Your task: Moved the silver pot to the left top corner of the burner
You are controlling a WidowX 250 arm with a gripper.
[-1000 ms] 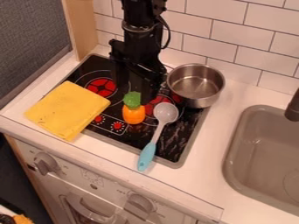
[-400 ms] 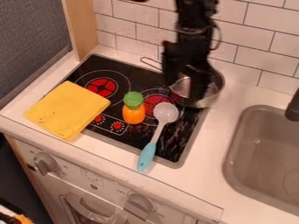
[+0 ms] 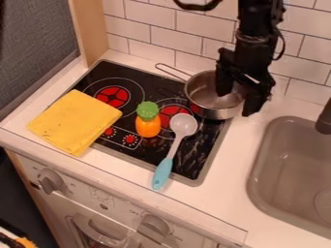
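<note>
Silver pot first: we see it at the far right corner of the stovetop, its right side reaching past the stove's edge toward the bench. Nearest us are the oven front's two knobs, the left knob and the right knob, below the bench's front edge. Just beyond, we have the spoon, its turquoise handle across the stove's near edge and its pale bowl pointing away from us, toward the pot. Left of it the orange toy with a green top lies on the stovetop, and farther left the folded yellow cloth covers the stove's left edge. To the right the grey sink is set into the bench, with a dark faucet at its edge.

Farther off, the pincer is at the pot's right side. We see its fingers spread apart with the pot's right rim between them: one over the pot's inside, the other just outside. It grips nothing; whether either finger touches the metal, we cannot tell. The pot's wire handle points away to the left, opposite the pincer. Behind rises the white tiled wall.
</note>
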